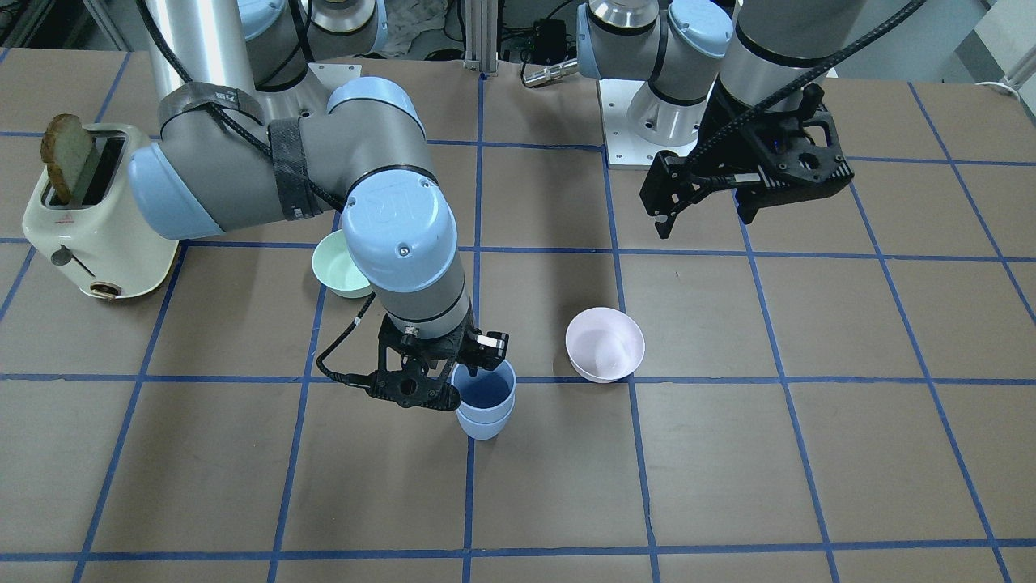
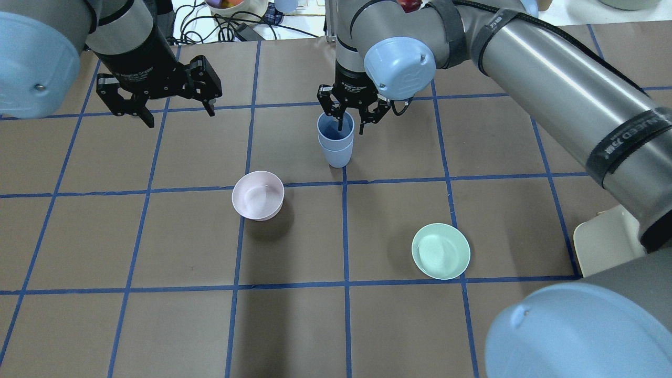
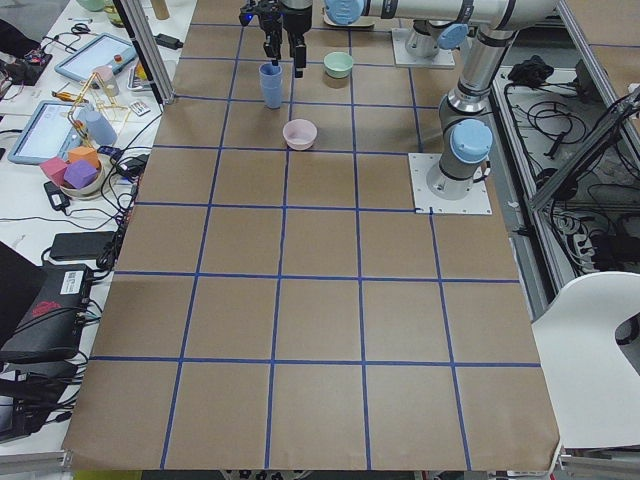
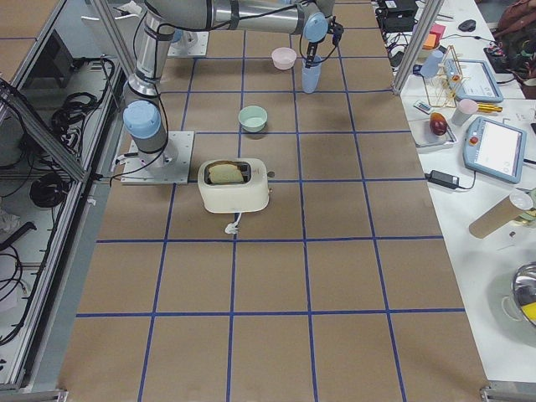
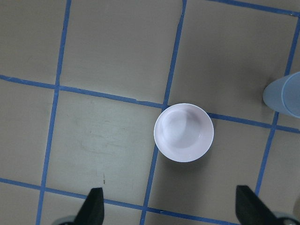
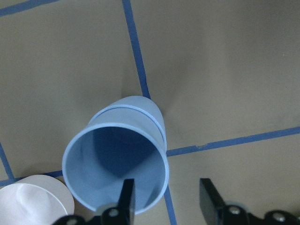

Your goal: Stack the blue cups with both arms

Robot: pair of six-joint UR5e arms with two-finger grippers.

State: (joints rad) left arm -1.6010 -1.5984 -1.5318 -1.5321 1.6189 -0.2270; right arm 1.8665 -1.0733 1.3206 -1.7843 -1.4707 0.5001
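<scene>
The black two-finger right gripper (image 2: 350,126) hung directly over the two small, tapered periwinkle-blue plastic tumblers (image 2: 336,146). These stood nested one inside the other, upright on the brown paper-covered table (image 2: 157,325). The jaws were parted and straddled the rim of the upper tumbler (image 6: 112,159). One finger (image 6: 125,194) reached down inside it and the other (image 6: 209,194) stayed outside, with a clear gap to the wall. I could not tell whether the inner finger touched the wall. The jaws were released, gripping nothing.

The black left gripper (image 2: 181,116) hovered raised and well apart from the stack, its jaws spread wide and empty. A round pale pink plastic bowl (image 5: 183,132) lay below it, ahead of its fingertips in the wrist view. A round mint green plastic bowl (image 2: 441,251) sat well apart from the right gripper, on the robot's side of it.
</scene>
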